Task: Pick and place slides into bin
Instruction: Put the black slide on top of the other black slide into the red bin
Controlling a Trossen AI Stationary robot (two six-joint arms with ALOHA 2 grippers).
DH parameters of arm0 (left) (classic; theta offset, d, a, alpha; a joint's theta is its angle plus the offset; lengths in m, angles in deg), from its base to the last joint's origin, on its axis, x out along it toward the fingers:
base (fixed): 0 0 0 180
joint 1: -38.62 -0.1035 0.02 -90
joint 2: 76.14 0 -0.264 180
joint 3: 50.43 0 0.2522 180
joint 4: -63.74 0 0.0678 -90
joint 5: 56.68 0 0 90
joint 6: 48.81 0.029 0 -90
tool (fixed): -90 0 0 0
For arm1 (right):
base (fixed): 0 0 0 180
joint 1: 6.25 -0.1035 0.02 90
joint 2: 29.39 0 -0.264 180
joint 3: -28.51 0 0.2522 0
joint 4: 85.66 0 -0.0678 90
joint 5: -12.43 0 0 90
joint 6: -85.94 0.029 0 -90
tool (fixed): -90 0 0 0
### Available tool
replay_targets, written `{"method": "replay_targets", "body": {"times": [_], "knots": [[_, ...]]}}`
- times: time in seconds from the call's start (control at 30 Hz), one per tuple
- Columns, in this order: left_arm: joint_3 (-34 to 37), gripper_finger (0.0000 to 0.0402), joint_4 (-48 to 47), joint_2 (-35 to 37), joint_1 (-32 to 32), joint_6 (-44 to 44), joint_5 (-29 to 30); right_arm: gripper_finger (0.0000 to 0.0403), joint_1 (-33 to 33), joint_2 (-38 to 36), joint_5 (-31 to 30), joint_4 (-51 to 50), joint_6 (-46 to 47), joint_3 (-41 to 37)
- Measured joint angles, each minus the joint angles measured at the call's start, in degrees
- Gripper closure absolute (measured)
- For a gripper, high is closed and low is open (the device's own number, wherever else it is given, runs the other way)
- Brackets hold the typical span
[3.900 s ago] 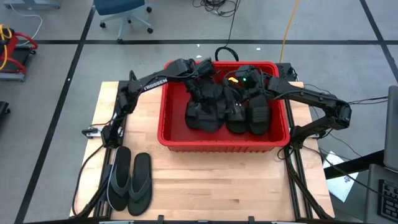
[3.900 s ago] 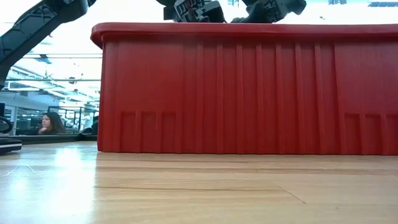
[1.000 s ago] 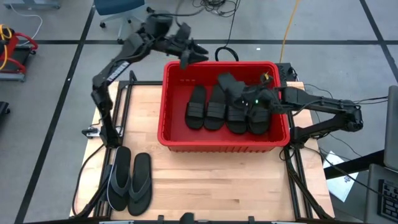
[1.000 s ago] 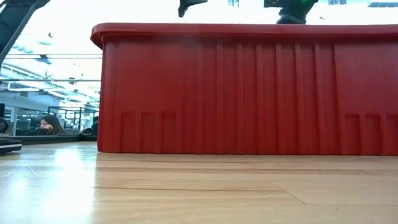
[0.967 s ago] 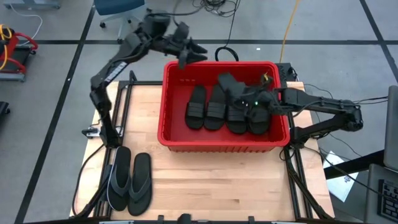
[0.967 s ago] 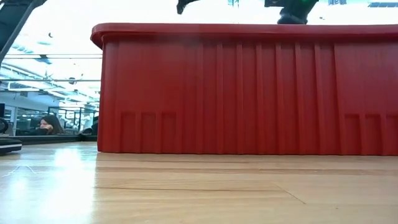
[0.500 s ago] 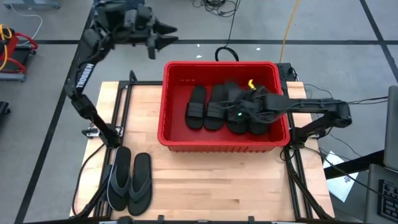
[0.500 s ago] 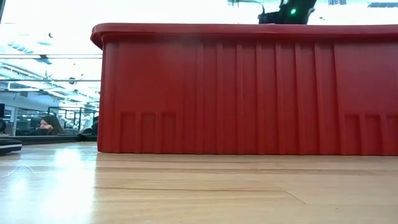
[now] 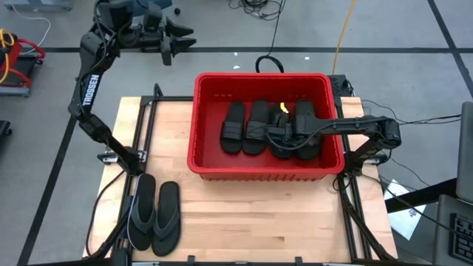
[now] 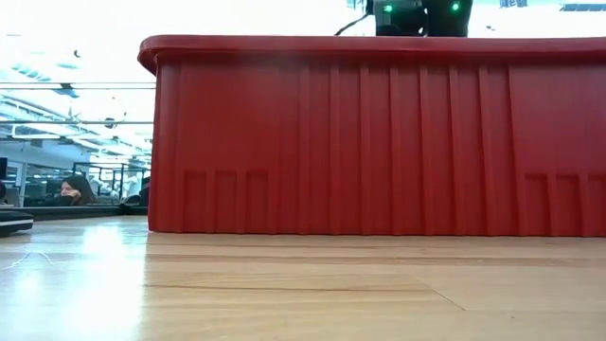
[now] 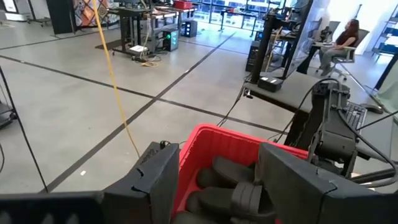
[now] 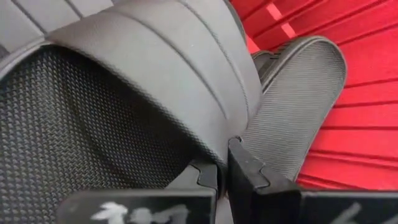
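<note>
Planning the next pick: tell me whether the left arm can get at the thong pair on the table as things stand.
Probably yes. The thong pair lies uncovered on the table's left front corner, beside that arm's base. The left gripper is open and empty, raised beyond the bin, so it must swing back.

Robotics lab, taped concrete floor (image 11: 74, 112), equipment benches (image 11: 140, 25), cables (image 9: 255, 9)

Left gripper (image 9: 179, 38) raised high, fingers apart; right gripper (image 9: 275, 135) low, fingers closed.

I see the wooden worktop (image 9: 244, 214), a yellow cable (image 9: 341, 33) at one o'clock — a seated person (image 10: 68, 189) far off at nine.
</note>
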Motion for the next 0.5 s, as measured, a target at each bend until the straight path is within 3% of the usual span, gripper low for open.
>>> {"method": "replay_targets", "body": {"times": [0.33, 0.5], "knots": [[0.0, 0.0183, 0.1, 0.0, 0.5, 0.2, 0.0, 0.0401, -0.6, 0.0, 2.9, 2.4, -11.5, 0.0], [0.0, 0.0183, 0.1, 0.0, 0.5, 0.0, 0.0, 0.0401, 0.0, 0.0, 6.8, 3.7, -11.8, -1.1]]}}
